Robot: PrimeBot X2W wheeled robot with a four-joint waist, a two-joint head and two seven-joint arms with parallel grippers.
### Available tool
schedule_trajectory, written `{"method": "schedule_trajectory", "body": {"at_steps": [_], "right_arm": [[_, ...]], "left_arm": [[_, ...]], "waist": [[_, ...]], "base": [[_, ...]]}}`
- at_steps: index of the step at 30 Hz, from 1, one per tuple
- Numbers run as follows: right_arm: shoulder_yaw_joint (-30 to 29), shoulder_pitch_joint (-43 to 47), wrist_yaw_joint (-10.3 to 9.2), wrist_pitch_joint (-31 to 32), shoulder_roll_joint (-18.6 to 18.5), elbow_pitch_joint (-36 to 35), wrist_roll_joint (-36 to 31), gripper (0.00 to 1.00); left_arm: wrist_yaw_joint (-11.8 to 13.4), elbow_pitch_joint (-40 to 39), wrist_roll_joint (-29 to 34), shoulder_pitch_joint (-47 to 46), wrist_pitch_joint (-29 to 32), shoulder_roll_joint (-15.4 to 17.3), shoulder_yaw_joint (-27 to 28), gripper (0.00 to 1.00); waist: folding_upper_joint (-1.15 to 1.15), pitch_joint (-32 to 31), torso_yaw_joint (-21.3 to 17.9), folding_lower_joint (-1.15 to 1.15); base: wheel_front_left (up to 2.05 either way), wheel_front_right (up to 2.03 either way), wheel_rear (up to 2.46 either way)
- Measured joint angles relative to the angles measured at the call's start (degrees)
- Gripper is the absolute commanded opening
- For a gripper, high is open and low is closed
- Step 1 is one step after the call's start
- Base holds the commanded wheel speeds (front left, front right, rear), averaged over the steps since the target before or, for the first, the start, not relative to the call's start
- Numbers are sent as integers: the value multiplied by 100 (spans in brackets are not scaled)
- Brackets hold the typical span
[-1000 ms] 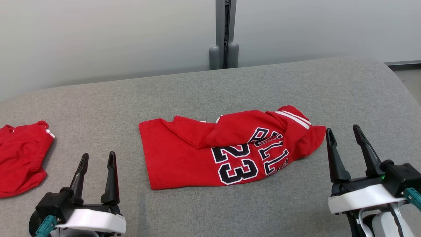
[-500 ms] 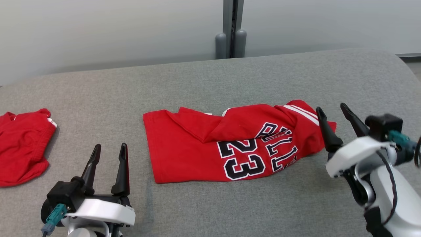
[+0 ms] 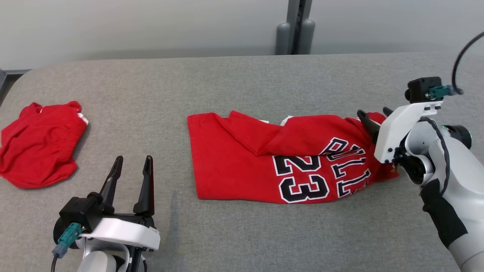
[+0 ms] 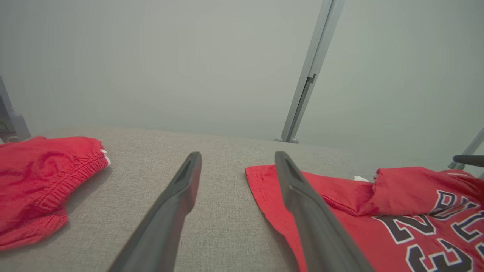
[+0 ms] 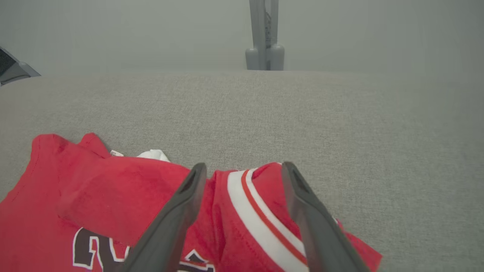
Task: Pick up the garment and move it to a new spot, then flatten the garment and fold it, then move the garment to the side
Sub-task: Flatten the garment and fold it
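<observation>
Garment [image 3: 264,162] rumpled | red shorts [image 3: 38,151] well left | left fingers [image 3: 145,185] apart | right fingers [image 5: 170,226] apart over its right end

Seen from the head view, the right hand [image 3: 372,112] sits mostly behind its own white wrist casing. Just two dark tips poke out, and I can't tell whether they touch cloth. That arm also covers the right end of the jersey [image 3: 242,162], whose lettering partly disappears into a fold. In the left wrist view the other red garment [image 4: 34,181] runs off the left edge, and the jersey's number is cut off at the bottom.
</observation>
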Motion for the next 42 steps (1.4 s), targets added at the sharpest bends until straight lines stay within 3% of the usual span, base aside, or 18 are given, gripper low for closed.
{"method": "schedule_trajectory", "body": {"at_steps": [6,11,12,13,15,23,28,36,42], "right_arm": [[113,-219,0,764,46,784,223,100],[281,-228,0,871,78,960,363,100],[304,-228,0,864,76,973,408,82],[333,-227,0,843,75,978,425,44],[401,-227,0,768,76,979,472,0],[754,-215,0,162,-2,706,617,0],[934,18,1,-846,-153,105,753,0],[1482,1203,0,-2215,-490,-1343,1094,0],[1683,2117,0,-2640,-837,-2170,1214,0]], "left_arm": [[-48,75,-8,-71,0,-29,55,100],[-76,111,2,-79,0,-46,108,100],[-80,116,3,-79,0,-52,118,100],[-82,120,5,-80,0,-55,132,100],[-100,126,29,-82,0,-62,157,100],[-143,177,97,-82,0,-84,220,100],[-172,199,102,-43,-1,-103,264,100],[-224,282,152,83,-1,-109,248,100],[-226,334,157,141,-1,-65,240,100]], "waist": [[0,62,219,0],[0,54,270,0],[0,50,268,0],[0,46,263,0],[0,34,245,0],[0,-97,114,0],[0,-224,-3,0],[0,-402,-347,0],[0,-487,-620,0]], "base": [[0,0,0],[0,0,0],[0,0,0],[0,0,0],[0,0,0],[0,0,0],[0,0,0],[0,0,0],[0,0,0]]}}
